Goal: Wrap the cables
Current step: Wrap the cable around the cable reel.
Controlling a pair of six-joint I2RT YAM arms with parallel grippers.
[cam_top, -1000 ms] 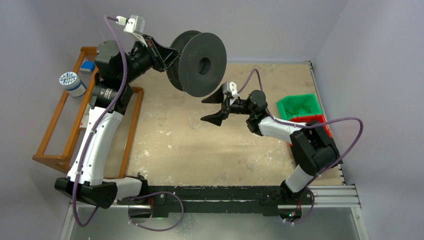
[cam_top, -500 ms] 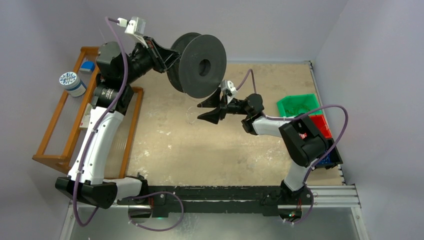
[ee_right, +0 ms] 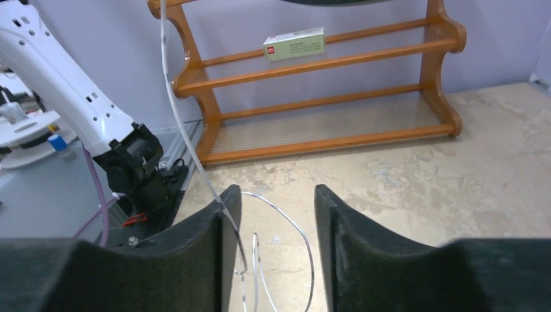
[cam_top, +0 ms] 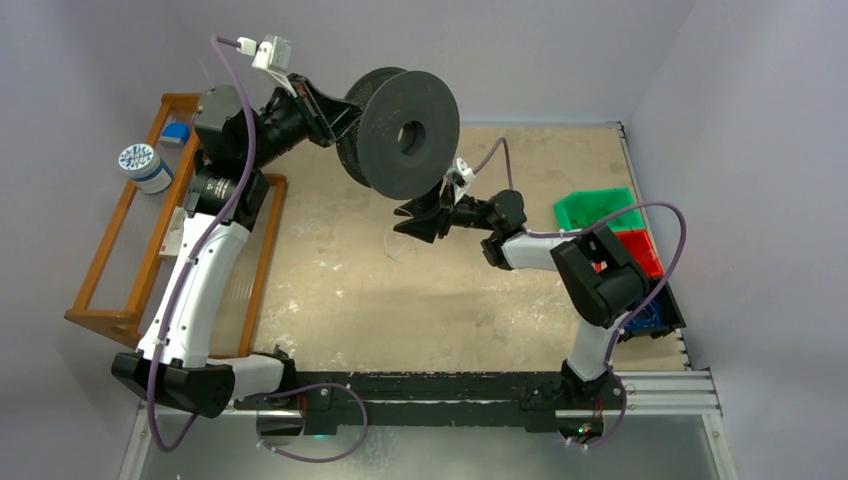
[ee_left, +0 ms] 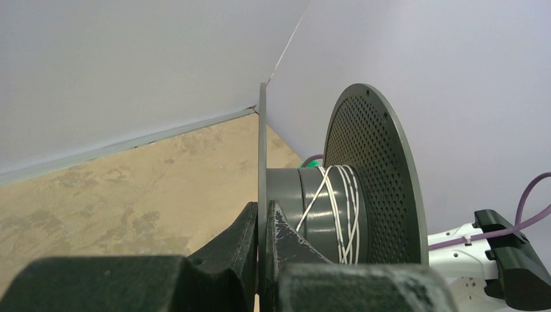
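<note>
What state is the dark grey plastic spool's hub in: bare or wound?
Partly wound. The left wrist view shows a few turns of thin whitish cable around the grey hub of the spool; much of it is bare.

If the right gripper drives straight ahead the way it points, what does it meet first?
The right gripper would first meet the thin cable hanging between its open jaws. Further on, likely the wooden rack, though depth is unclear.

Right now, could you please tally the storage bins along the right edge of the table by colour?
green bin: 1
red bin: 1
blue bin, partly hidden: 1
Total: 3
</note>
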